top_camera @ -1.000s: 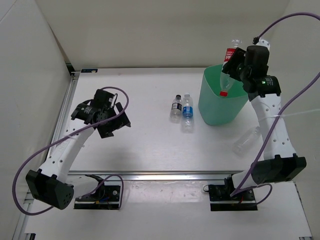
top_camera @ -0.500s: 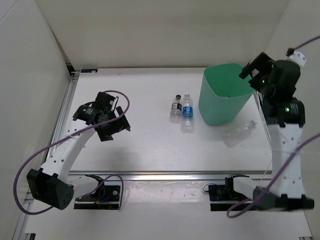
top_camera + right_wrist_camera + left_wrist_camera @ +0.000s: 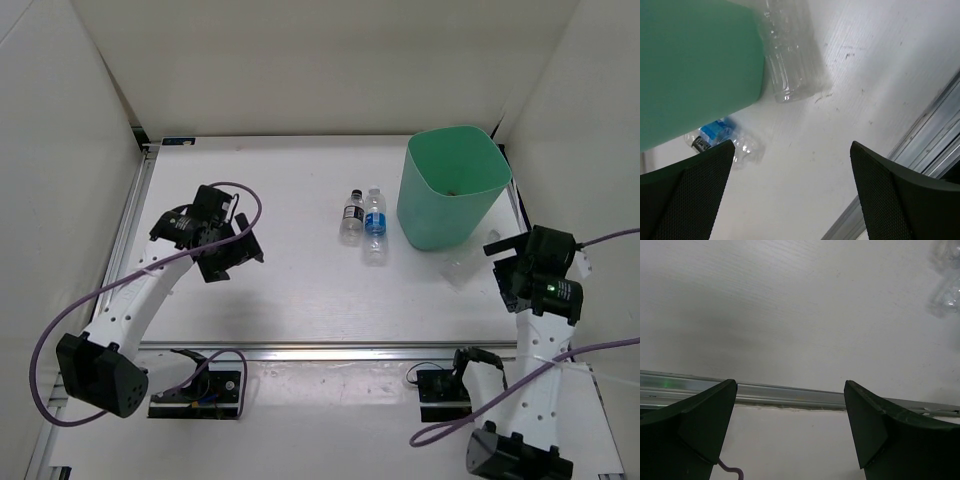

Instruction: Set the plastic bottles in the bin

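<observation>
right hand: jaws spread wide, gripping nothing, well above the right edge of the surface, facing the bin's base.
left hand: jaws wide apart, empty, hovering above the left side of the surface.
unlabelled bottle: lying on its side on the surface, just beside the bin's near base, between bin and right hand, clear of its fingers.
black-labelled bottle: lying flat, left of the bin, cap toward the far edge.
blue-labelled bottle: lying just beside the black-labelled one, on the bin's side.
bin: upright, far right of the surface.
rail: metal, along the near edge.
</observation>
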You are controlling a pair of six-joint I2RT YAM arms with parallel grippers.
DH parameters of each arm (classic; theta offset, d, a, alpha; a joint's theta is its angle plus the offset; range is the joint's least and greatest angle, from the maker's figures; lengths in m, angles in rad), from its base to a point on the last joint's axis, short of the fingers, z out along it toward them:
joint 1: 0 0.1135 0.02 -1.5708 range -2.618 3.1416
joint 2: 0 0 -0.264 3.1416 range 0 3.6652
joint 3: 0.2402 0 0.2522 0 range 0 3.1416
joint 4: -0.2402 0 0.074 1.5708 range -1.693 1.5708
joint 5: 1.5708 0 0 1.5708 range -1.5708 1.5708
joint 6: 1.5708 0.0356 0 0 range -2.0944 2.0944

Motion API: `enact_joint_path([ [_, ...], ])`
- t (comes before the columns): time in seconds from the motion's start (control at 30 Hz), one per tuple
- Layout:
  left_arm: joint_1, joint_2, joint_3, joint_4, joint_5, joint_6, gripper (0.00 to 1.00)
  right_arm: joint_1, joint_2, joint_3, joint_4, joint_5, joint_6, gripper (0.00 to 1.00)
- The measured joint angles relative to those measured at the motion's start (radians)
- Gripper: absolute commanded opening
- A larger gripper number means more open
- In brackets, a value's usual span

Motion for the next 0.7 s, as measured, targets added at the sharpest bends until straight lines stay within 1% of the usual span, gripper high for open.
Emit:
enact_joint_path([
  [0.13, 0.000, -0.033, -0.036, 0.001, 0.002, -0.001, 1.00, -0.110, 0.058, -0.030, 0.009, -0.125, 0.037, 1.00],
  [0.23, 0.000, -0.061, -0.063, 0.000, 0.006, -0.005, 1.00, -0.168, 0.125, -0.074, 0.069, -0.229, 0.032, 1.00],
  [0.27, 0.000, -0.069, -0.072, 0.000, 0.009, -0.008, 1.00, -0.180, 0.149, -0.093, 0.095, -0.261, 0.025, 0.95],
  [0.3, 0.000, -0.073, -0.079, -0.001, 0.012, -0.010, 1.00, -0.189, 0.172, -0.109, 0.124, -0.296, 0.014, 0.93],
  [0.33, 0.000, -0.078, -0.086, 0.002, 0.015, -0.011, 1.00, -0.198, 0.204, -0.127, 0.139, -0.318, 0.006, 0.93],
  [0.37, 0.000, -0.082, -0.094, 0.003, 0.019, -0.011, 1.00, -0.206, 0.229, -0.138, 0.156, -0.348, -0.003, 0.90],
  [0.5, 0.000, -0.090, -0.124, 0.013, 0.031, -0.016, 1.00, -0.237, 0.357, -0.164, 0.245, -0.458, -0.075, 0.91],
  [0.7, 0.000, -0.098, -0.164, 0.041, 0.051, -0.019, 1.00, -0.248, 0.485, -0.171, 0.340, -0.524, -0.203, 0.91],
])
